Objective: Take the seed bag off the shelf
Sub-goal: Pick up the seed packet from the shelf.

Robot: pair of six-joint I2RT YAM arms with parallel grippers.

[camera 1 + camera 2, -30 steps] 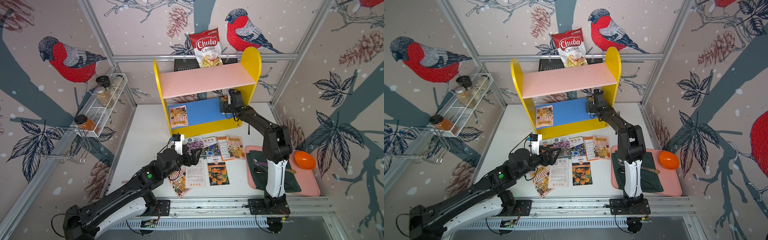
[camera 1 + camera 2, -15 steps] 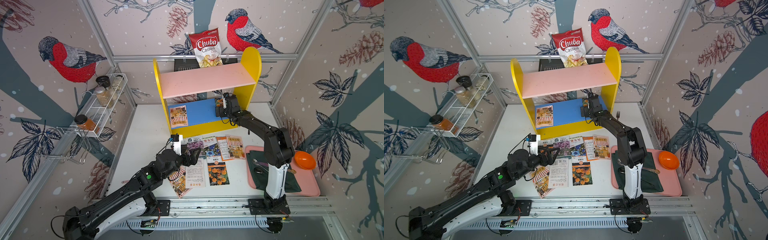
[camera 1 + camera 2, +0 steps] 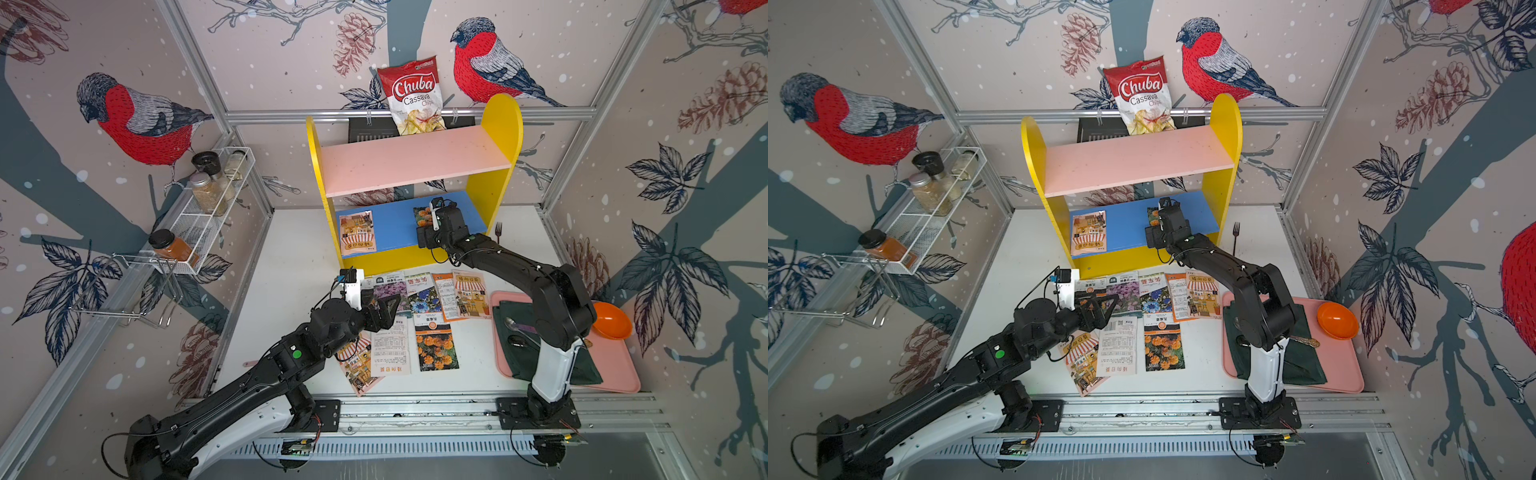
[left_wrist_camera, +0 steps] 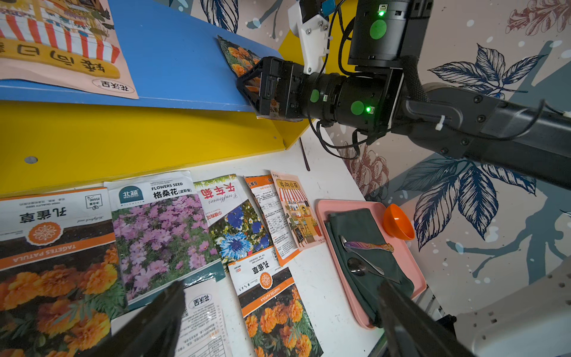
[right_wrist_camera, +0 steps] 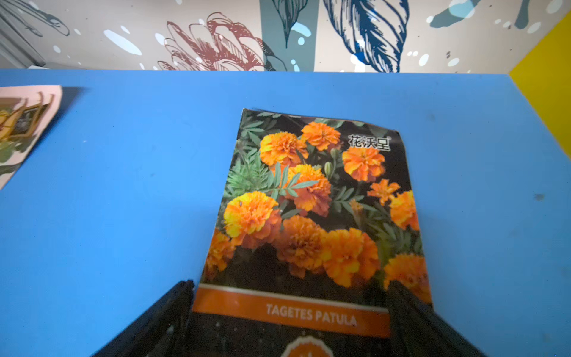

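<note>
Lining up: right tool [image 5: 289,286] spread wide, empty, over glossy marigold seed bag [image 5: 309,201] on yellow-sided shelf [image 3: 500,124]; pinch next, probably.

Right gripper [image 4: 248,92] at marigold seed bag [image 4: 240,57] on shelf [image 4: 173,61], other packets [image 4: 163,235] on table [image 4: 321,272]; pink tray [image 4: 346,204]

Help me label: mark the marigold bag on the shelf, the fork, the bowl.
Marigold bag [image 5: 312,210]: right wrist view, flower print.
Fork [image 3: 498,236]: a top view, handle.
Bowl [image 3: 611,321]: a top view, inside.

Marigold-print seed bag [image 5: 312,216] on blue lower board [image 3: 395,226] of yellow-sided shelf [image 3: 415,166], pink awning-print packet [image 3: 356,232] to its left, paper seed packets [image 3: 436,349] on white table [image 3: 291,249] before shelf.
</note>
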